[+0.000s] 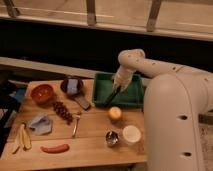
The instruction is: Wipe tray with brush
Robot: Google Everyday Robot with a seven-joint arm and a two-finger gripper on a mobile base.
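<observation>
With its jaws clamping the brush [111, 97] at its upper end, the gripper [118, 85] is hanging over the tray [102, 84] at upper centre of the frame, the brush slanting down-left toward the tray's near rim, at the table's [90, 144] far right.

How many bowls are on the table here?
2. A red bowl at the back left, a dark bowl right of it beside the green tray. The claw is over the tray; the arm may hide more.
</observation>
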